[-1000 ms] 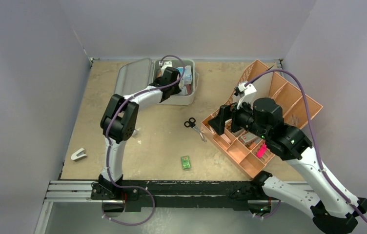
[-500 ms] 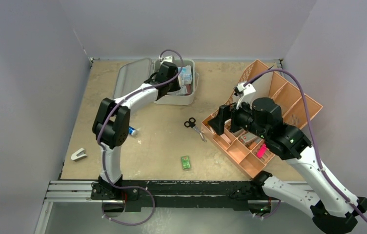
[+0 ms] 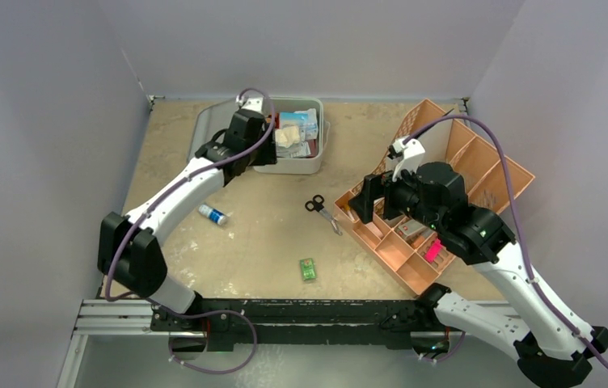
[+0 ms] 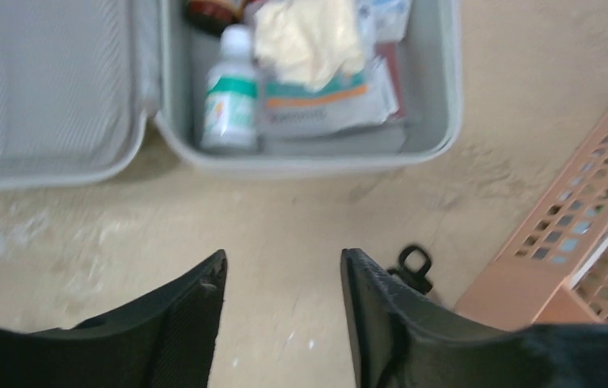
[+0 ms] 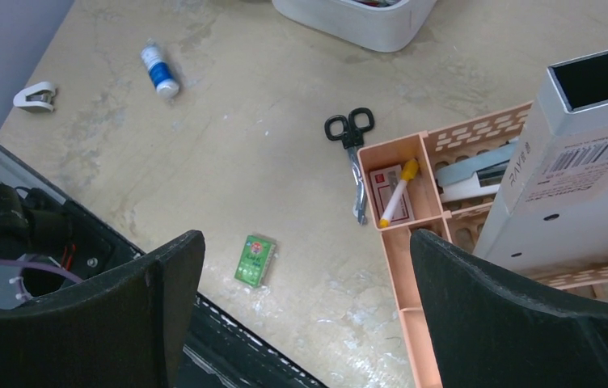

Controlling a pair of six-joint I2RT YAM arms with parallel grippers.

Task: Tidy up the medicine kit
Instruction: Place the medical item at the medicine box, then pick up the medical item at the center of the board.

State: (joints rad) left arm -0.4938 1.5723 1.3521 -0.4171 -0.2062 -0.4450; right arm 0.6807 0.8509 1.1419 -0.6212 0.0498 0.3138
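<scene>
Pale lilac walls close in a tan desk on three sides. At the right sits an orange compartmented tray, its latticed sides standing up at the back. One near compartment holds a small red-and-white box with a yellow-tipped white stick across it; another holds something bright pink.

The medicine kit lies open at the far middle of the desk, its lid flat to the left. Inside, a white bottle with a green label lies beside printed sachets, with a pale crumpled wad on top.

The left hand hovers over bare desk just in front of the kit, fingers apart and empty. The right hand hangs above the tray's near left corner, spread wide, holding nothing.

Loose on the desk are black-handled scissors touching the tray's edge, a blue-and-white tube, a small green box and a white clip.
</scene>
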